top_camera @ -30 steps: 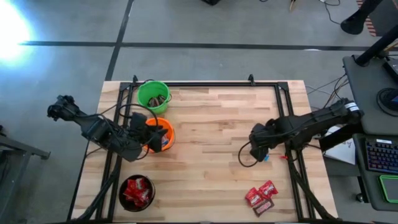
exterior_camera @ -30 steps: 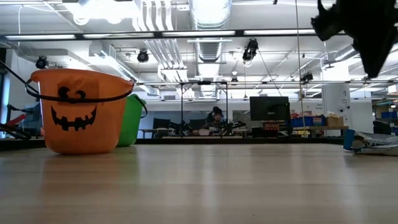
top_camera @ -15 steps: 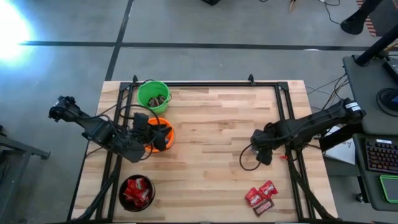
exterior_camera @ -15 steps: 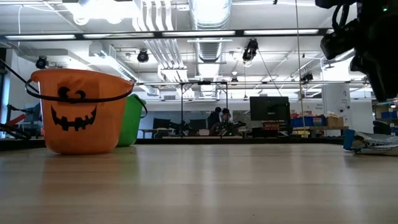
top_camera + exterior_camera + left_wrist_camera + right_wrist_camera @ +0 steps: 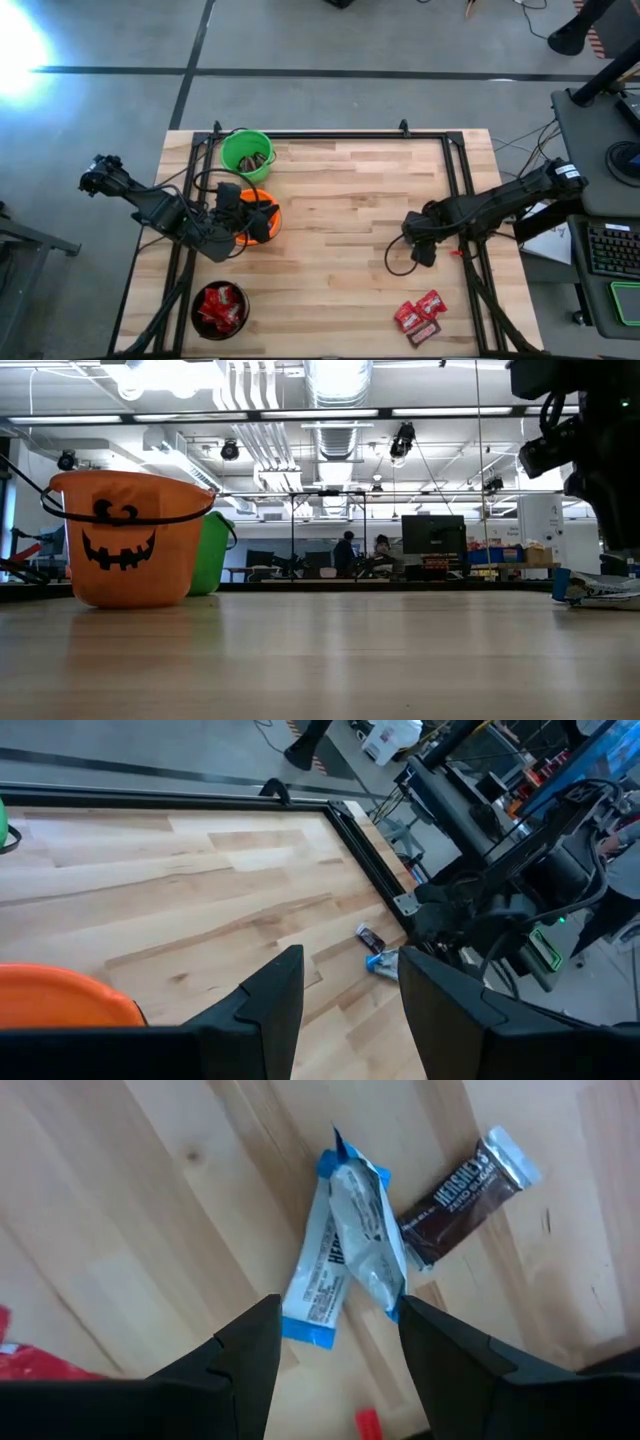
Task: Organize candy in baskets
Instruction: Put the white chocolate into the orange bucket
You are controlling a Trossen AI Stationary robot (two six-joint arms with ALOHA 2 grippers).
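Note:
My right gripper [image 5: 338,1306] is open and hovers over two blue-and-white candies [image 5: 345,1245] that lie crossed on the table, one finger on either side of them. A dark brown candy [image 5: 462,1185] lies just beside them. In the high view this gripper [image 5: 421,247] hides those sweets. My left gripper [image 5: 350,965] is open above the orange basket [image 5: 262,212], whose rim [image 5: 60,992] shows below its fingers. The green basket [image 5: 246,154] holds brown sweets; the black basket [image 5: 220,307] holds red ones. A small pile of red and brown candy [image 5: 420,316] lies near the table's near right corner.
A black metal frame [image 5: 330,134] runs along the table's edges. The middle of the wooden table [image 5: 340,210] is bare. In the low view the orange basket [image 5: 125,540] stands in front of the green one [image 5: 213,550]. People move in the room far behind.
My right gripper has moved down and a little toward the table's near edge, and it now covers the blue-and-white candies in the high view. In the low view the same arm has sunk lower at the right. The baskets and the candy have stayed in place.

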